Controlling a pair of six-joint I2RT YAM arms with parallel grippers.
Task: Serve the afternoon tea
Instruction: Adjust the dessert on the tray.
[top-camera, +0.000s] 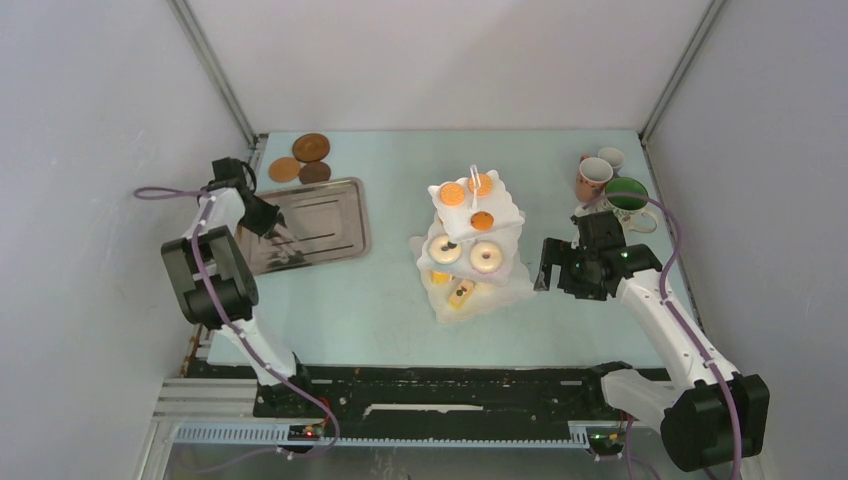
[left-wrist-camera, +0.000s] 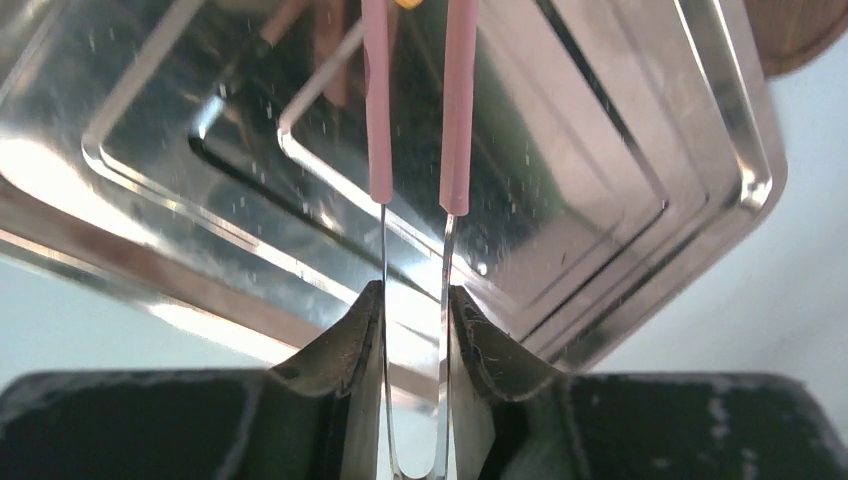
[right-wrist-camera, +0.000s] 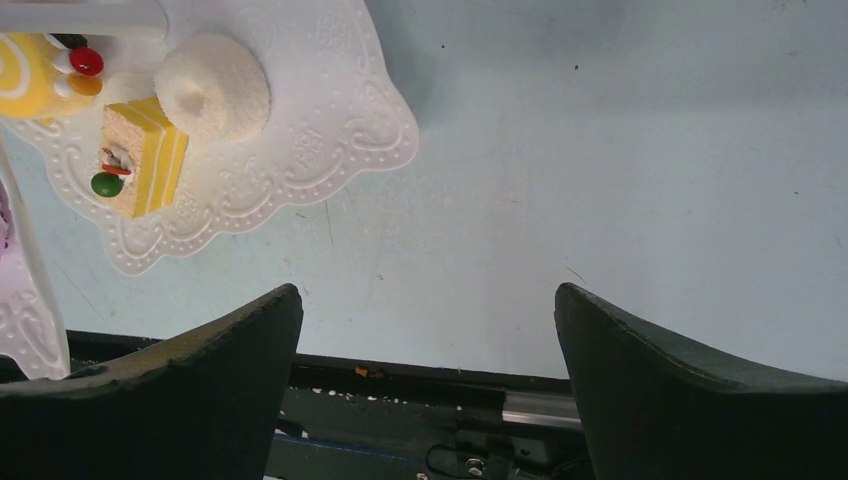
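Just left of the right hand (top-camera: 546, 268) stands the three-tier stand (top-camera: 512, 290).

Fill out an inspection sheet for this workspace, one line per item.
Surface: pale blue table, a few specks.
Job's things: white three-tier stand mid-table, carrying donuts, orange biscuits, yellow cakes; three mugs far right; three coasters far left.
Also for the job: metal tray at left; pink tongs.
Hands: left hand shut on pink tongs above metal tray; right hand open, empty, beside stand.
Cables: purple cables along both arms.
Surroundings: white enclosure walls.
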